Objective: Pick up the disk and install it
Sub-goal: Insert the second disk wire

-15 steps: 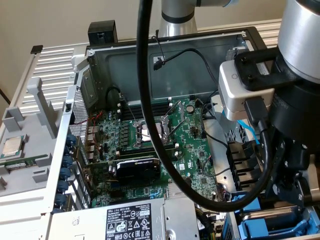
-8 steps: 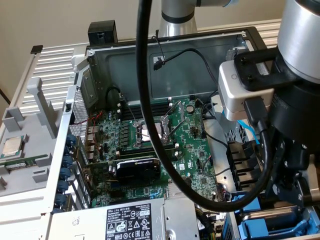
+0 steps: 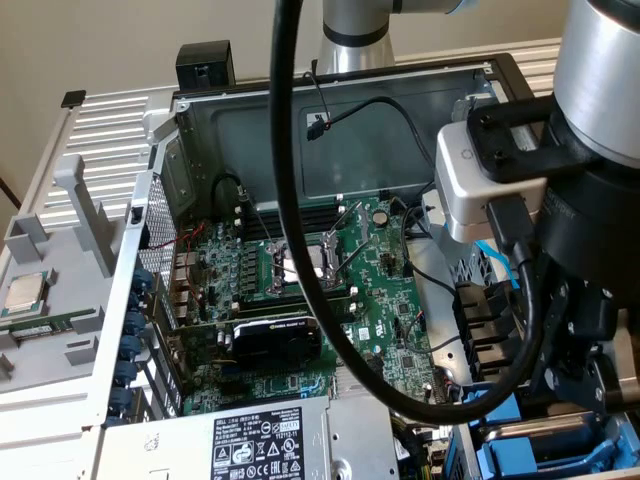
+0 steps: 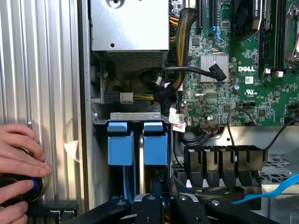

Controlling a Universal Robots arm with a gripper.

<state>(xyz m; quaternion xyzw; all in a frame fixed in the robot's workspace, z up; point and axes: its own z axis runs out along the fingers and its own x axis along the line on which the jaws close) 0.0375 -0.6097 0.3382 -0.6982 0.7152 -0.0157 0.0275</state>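
**A:** What sits closest to the lens?

**B:** My tool [image 4: 163, 185]. Its black fingers [image 4: 155, 186] are drawn narrow, nearly together. They reach into the drive bay beside the motherboard [image 4: 243, 70].

**A:** Are they holding anything?

**B:** I cannot tell whether they pinch anything. Their tips are right at the end of a blue frame.

**A:** So where is the disk?

**B:** The disk [image 4: 155, 142] stands on edge in that bay, just off the motherboard's edge. I see its blue plastic frame, not its label. A second blue frame [image 4: 120, 142] stands just beside it, on the side away from the motherboard.

**A:** What else is near the motherboard?

**B:** The grey power-supply box [image 4: 128, 25] sits against it, and bundled cables [image 4: 180, 37] run between the two. A black slotted bracket [image 4: 224, 161] lies along its edge.

**A:** Is anyone nearby?

**B:** A person's hand [image 4: 18, 163] rests on a dark round knob [image 4: 33, 184] on the ribbed metal worktop [image 4: 42, 70]. That is beyond the case wall, well apart from the motherboard.

**A:** And from the exterior view?

**B:** A thick black cable [image 3: 285, 200] loops over the motherboard. The small processor chip [image 3: 25, 292] lies outside the case, well apart from it.
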